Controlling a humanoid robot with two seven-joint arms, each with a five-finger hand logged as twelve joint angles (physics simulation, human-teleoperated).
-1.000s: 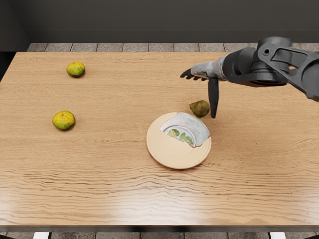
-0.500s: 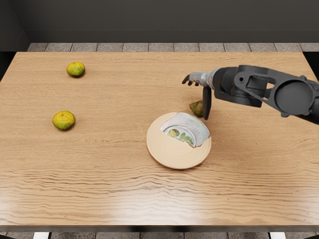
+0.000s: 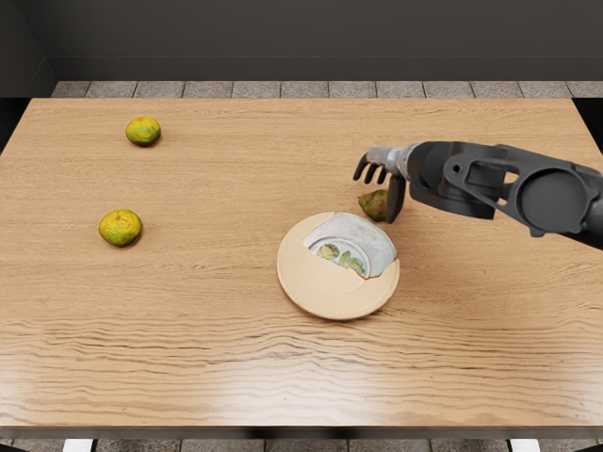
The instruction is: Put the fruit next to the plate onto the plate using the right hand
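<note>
A small green-brown pear-like fruit (image 3: 373, 203) lies on the table just beyond the upper right rim of the tan plate (image 3: 325, 282). The plate carries a grey-white broken piece with green slices. My right hand (image 3: 382, 179) comes in from the right and hovers right over the fruit. Its dark fingers (image 3: 367, 169) are spread and curl downward past the fruit's far side, and the thumb (image 3: 396, 199) hangs down at the fruit's right side, covering part of it. Nothing is held.
Two yellow-green citrus fruits lie far to the left, one (image 3: 143, 130) near the back and one (image 3: 121, 227) at mid-table. The wooden table (image 3: 188, 330) stretches wide in front of the plate.
The right hand has come down and toward the fruit, from above and to its right to directly over it. The thumb now hides the fruit's right side. Fruit and plate have not moved.
</note>
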